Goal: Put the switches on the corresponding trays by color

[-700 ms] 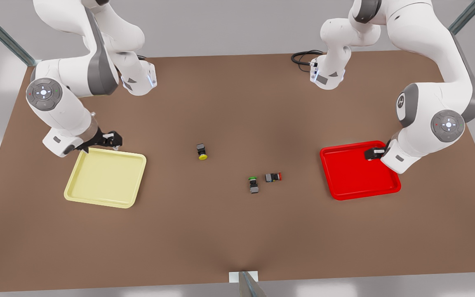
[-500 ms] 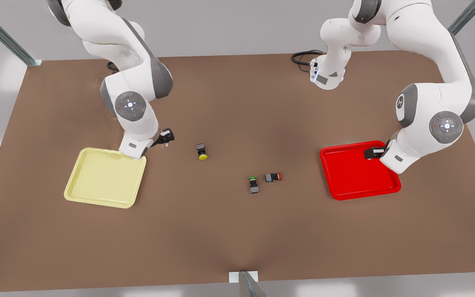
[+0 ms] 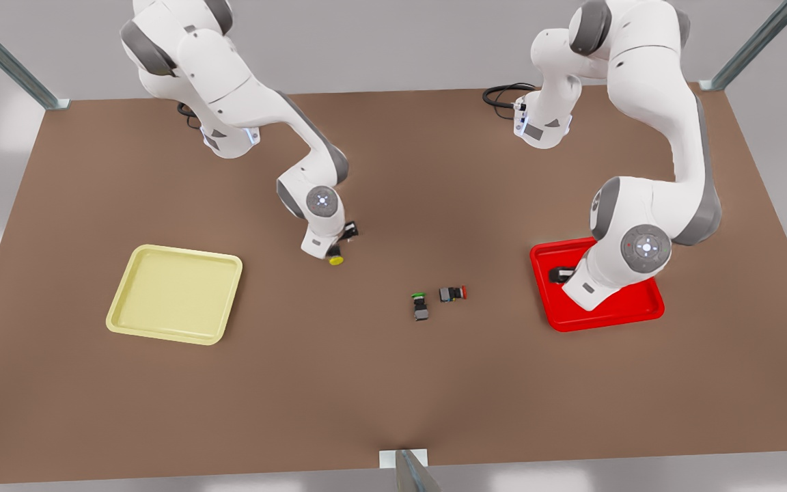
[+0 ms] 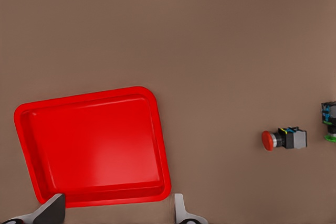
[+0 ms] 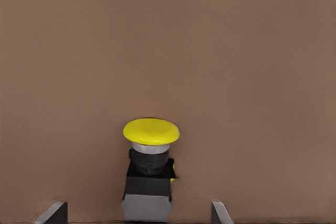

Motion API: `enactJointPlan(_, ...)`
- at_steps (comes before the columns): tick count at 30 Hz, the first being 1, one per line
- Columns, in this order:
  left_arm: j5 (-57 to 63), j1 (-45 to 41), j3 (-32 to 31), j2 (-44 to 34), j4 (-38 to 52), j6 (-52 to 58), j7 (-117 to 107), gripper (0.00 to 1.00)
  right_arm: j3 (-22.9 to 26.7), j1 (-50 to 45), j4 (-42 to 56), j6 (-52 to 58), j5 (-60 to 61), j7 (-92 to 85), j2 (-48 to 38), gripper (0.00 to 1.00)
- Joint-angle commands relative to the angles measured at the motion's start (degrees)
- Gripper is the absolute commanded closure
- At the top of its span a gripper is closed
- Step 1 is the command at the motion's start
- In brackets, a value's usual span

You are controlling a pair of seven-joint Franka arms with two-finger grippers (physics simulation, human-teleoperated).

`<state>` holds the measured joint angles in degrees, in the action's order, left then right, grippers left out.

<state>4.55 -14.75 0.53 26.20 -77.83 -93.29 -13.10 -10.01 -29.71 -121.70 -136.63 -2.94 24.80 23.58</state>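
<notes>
Right gripper (image 3: 339, 240), on the front view's left side, hangs directly over the yellow-capped switch (image 3: 335, 260). Right wrist view: that switch (image 5: 149, 174) lies on its side on the brown worktop (image 3: 393, 383), dark body between the two finger tips, fingers (image 5: 52, 212) spread wide on either side, touching nothing. In the front view the arm's wrist covers the switch body, with the yellow cap peeking out beside it

Left gripper (image 3: 561, 275), on the front view's right side, sits above the red tray (image 3: 646, 311), toward the tray edge that faces the middle of the worktop. Left wrist view: fingers (image 4: 50, 209) parted, nothing between them, red tray (image 4: 94, 145) below with its inside bare

Red-capped switch (image 3: 453, 294) lies on its side on the worktop between the two trays, nearer the red one, cap pointing toward the red tray. Also seen in the left wrist view (image 4: 285, 139), well apart from the tray rim. Green-capped switch (image 3: 420, 307) lies just beside it, apart, cap facing away from the near worktop edge; a sliver of it sits at the left wrist view's border (image 4: 329, 121)

Pale yellow tray (image 3: 175, 294) rests flat on the front view's left side, nothing in it, well apart from the yellow-capped switch

Black cable (image 3: 503, 94) coiled by the far arm base on the front view's right
</notes>
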Motion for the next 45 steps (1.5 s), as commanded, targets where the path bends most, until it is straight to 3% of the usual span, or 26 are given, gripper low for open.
enactJointPlan(1, -0.07, -0.37, -0.01, 0.26, -0.04, -0.22, -0.87, 0.00, -0.01, 0.00, -0.21, -0.21, 0.31, 0.16, -0.03, 0.00)
enactJointPlan(14, -0.16, -16.18, -0.01, 11.59, -0.13, -12.44, -20.04, 0.00, -0.01, 1.32, -0.12, -2.32, 4.09, -0.45, 3.93, 0.00)
enactJointPlan(16, -2.35, -17.59, -0.01, 14.41, -0.30, -17.19, -21.53, 0.00, -0.01, 1.32, 0.06, -2.32, 4.09, -0.28, 3.93, 0.31)
enactJointPlan(19, -5.43, -17.59, -0.01, 17.31, -0.21, -18.68, -20.74, 0.00, -0.01, 1.06, 0.50, -2.23, 4.09, -0.10, 3.93, 0.44)
enactJointPlan(22, -6.84, -19.97, -0.01, 20.65, 0.05, -25.18, -21.71, 0.00, -0.01, 0.97, 0.94, -2.23, 4.17, -0.10, 3.93, 0.45)
enactJointPlan(31, -9.47, -23.66, 0.08, 23.02, -0.48, -30.28, -33.75, 0.01, -0.01, 0.79, 1.73, -1.79, 4.09, -0.01, 5.25, 0.44)
enactJointPlan(36, -9.12, -23.48, 0.17, 15.56, -6.98, -28.70, -1.87, 0.01, -0.01, 0.53, 1.38, -1.27, 4.09, -0.19, 4.98, 0.44)
enactJointPlan(40, -8.24, -23.92, 0.08, 15.64, -7.77, -25.98, 28.53, 0.01, -0.09, 0.44, 1.11, -1.09, 4.09, -0.19, 4.98, 0.44)
enactJointPlan(45, -3.58, -18.83, 0.17, 8.44, -14.54, -24.39, 68.11, 0.01, -0.80, 0.44, 1.02, 0.14, 4.09, -0.28, 5.07, 0.41)
